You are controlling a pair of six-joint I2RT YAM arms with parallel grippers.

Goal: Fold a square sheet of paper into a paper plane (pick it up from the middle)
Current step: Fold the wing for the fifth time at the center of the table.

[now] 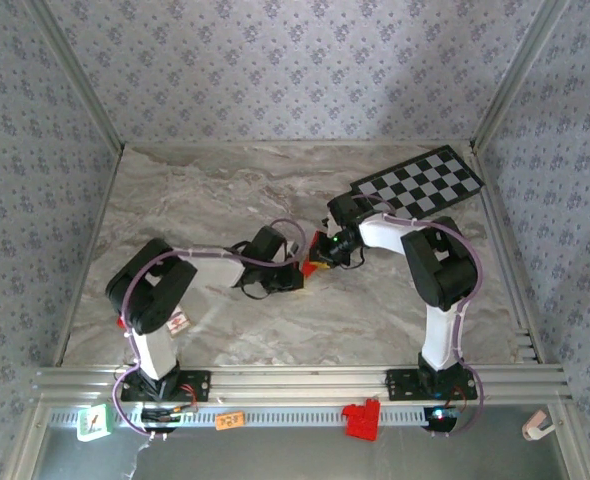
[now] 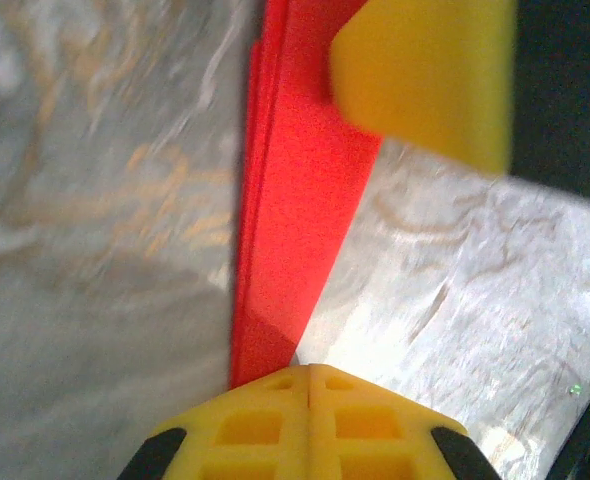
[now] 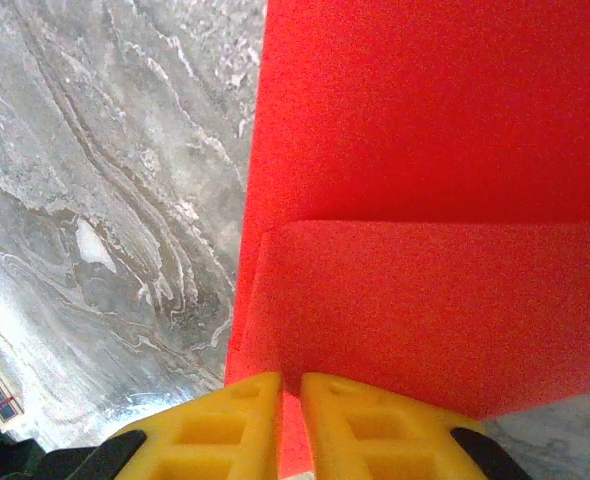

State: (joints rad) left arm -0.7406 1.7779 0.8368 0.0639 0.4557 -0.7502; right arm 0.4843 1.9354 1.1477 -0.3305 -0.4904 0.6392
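Note:
The square sheet of paper (image 1: pixel 316 266) is bright red and folded into layers, and only a small part of it shows between the two wrists at the table's middle. In the left wrist view it is a narrow layered strip (image 2: pixel 295 200) whose near end runs in under my left gripper (image 2: pixel 310 372), whose fingers are pressed together. A yellow finger (image 2: pixel 425 80) of the right gripper sits on the strip's far end. My right gripper (image 3: pixel 290 385) is shut on the paper (image 3: pixel 425 200), and red shows in the slit between its fingers. A folded flap lies across the paper there.
A black-and-white checkered board (image 1: pixel 418 186) lies at the back right, just behind the right arm. On the near rail sit a chunky red plastic bracket (image 1: pixel 362 420), an orange tag (image 1: pixel 230 420) and a green-and-white item (image 1: pixel 93 423). Patterned walls close in three sides.

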